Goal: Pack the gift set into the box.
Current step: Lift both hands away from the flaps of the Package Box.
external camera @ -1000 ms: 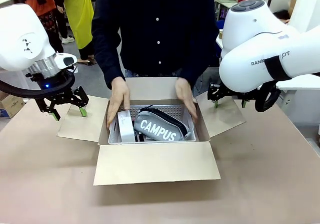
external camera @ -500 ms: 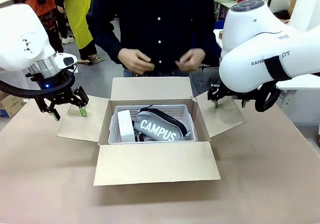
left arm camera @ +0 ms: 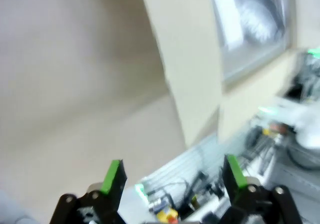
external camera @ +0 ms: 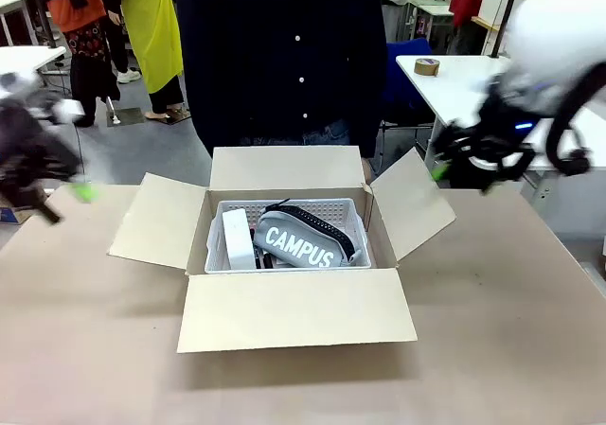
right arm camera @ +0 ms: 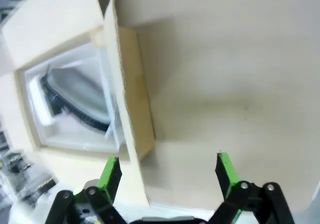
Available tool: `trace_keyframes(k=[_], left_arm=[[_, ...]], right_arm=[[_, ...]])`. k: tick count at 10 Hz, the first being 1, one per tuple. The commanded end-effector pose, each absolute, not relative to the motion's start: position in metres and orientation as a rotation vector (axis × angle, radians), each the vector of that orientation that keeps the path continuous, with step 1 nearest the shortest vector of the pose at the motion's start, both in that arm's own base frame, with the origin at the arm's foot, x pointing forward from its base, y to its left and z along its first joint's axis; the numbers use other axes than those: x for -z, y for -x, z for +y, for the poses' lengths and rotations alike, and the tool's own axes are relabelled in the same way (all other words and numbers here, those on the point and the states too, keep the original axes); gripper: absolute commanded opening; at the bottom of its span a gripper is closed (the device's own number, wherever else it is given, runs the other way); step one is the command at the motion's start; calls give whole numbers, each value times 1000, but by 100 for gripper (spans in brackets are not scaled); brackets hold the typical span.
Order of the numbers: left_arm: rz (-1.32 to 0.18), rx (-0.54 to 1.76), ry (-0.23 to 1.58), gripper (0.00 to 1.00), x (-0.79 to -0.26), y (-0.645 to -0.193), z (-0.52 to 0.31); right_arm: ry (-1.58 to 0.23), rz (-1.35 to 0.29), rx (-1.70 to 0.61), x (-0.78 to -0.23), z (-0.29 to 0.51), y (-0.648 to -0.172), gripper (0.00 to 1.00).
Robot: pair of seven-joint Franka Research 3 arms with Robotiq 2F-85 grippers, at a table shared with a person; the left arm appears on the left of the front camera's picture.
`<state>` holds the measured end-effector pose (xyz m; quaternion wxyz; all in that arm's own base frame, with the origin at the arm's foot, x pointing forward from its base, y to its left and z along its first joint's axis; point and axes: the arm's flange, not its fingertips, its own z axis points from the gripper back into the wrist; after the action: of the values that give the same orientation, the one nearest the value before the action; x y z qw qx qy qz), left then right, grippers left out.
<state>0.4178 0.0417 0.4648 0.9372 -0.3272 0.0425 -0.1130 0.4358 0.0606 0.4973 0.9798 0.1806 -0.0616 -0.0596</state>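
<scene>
Gift set (external camera: 289, 238) is lying down inside the box (external camera: 197, 245), so we are judging the packing itself as done and the flaps as what is left to deal with; the grey tray (external camera: 352, 212) is sitting with its long axis running left to right across the table (external camera: 511, 340), the CAMPUS pouch (external camera: 301, 240) slanting over it and the white packet (external camera: 237, 238) lying at its left end; all four flaps are splaying outward.

We are holding our left gripper (external camera: 62, 200) far out to the left, well apart from the left flap (external camera: 156, 221), and our right gripper (external camera: 462, 175) near the upper edge of the right flap (external camera: 412, 205), so the right arm is sitting nearer; both are showing blurred in the front view. In the wrist views the left gripper (left arm camera: 172, 171) and the right gripper (right arm camera: 167, 170) are both standing with jaws spread and nothing between the pads; the right one is looking at bare table, with the right flap (right arm camera: 120, 79) lying off to one side.

A person (external camera: 284, 56) is standing close behind the far flap (external camera: 284, 168); we are judging the open room to be at the two sides and over the near flap (external camera: 295, 321).
</scene>
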Motion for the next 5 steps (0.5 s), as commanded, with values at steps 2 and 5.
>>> trace_keyframes(k=[2, 5], left_arm=[[261, 405, 1560, 100, -415, -437, 138], [77, 348, 1164, 100, -409, -401, 153]], right_arm=[[-1165, 159, 167, -455, -94, -417, 100], [-904, -49, 116, -463, -111, -384, 100]])
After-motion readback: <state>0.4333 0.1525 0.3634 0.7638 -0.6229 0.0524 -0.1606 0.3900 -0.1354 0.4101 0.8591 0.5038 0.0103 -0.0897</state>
